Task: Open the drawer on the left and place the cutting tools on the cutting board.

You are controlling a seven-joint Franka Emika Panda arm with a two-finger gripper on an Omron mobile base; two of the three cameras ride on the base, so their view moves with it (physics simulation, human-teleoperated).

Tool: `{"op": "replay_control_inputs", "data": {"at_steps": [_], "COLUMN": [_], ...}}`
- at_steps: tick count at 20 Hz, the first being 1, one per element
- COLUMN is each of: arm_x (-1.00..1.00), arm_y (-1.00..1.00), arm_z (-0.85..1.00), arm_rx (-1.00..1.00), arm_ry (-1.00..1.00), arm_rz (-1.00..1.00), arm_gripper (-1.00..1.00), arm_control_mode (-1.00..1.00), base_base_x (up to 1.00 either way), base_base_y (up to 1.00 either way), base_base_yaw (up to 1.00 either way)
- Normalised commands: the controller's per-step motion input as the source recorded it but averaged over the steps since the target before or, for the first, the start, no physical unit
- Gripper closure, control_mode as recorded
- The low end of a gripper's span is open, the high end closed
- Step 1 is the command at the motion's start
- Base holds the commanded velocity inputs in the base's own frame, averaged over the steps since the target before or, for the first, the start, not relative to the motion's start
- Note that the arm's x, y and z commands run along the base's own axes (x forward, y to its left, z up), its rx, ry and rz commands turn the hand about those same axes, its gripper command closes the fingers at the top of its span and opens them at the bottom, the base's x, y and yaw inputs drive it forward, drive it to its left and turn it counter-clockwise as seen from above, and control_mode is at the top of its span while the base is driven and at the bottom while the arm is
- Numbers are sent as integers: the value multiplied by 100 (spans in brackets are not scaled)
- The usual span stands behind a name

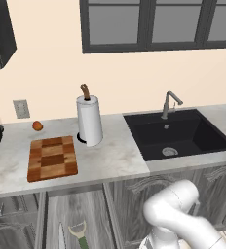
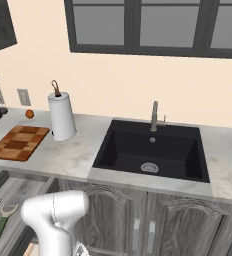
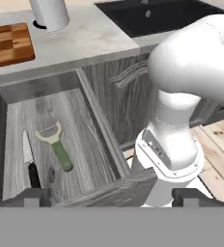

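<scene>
The drawer (image 3: 80, 125) stands pulled out below the counter (image 1: 115, 158), left of the sink (image 1: 180, 133). Its front panel and handle are cut off at the bottom edge of the hand view, and the base views show just part of its wood-grain floor.

The peeler (image 3: 56, 144) lies flat on the drawer floor, pale Y-shaped head toward the counter, green handle pointing away from it. The knife (image 3: 29, 161) lies just left of the peeler, near the drawer's left wall; its silver blade is thin and hard to make out, and its black handle runs out of sight behind the left fingertip. In the left base view both tools are cut off at the lower edge.

The board (image 1: 52, 158) lies on the counter above the drawer, chequered in light and dark brown blocks, bare on top. A paper-towel roll (image 1: 89, 120) stands just right of it, and a small orange object (image 1: 37, 125), too small to identify, sits behind it.

The gripper (image 3: 106, 195) hangs over the drawer's front edge. Its fingers (image 3: 34, 197) are spread wide apart and hold nothing.
</scene>
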Motion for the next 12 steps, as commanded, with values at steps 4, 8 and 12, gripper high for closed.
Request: {"op": "replay_control_inputs", "data": {"at_steps": [4, 8, 12], "arm_x": [85, 95, 100], "arm_y": [-76, -57, -12], "arm_z": [66, 4, 0], "arm_rx": [47, 17, 19], "arm_ry": [23, 27, 29], "arm_rz": [0, 0, 0], "arm_gripper": [-100, -100, -100], "arm_control_mode": [-100, -100, -100], "base_base_x": [0, 0, 0], "base_base_y": [0, 0, 0], "base_base_yaw": [0, 0, 0]}}
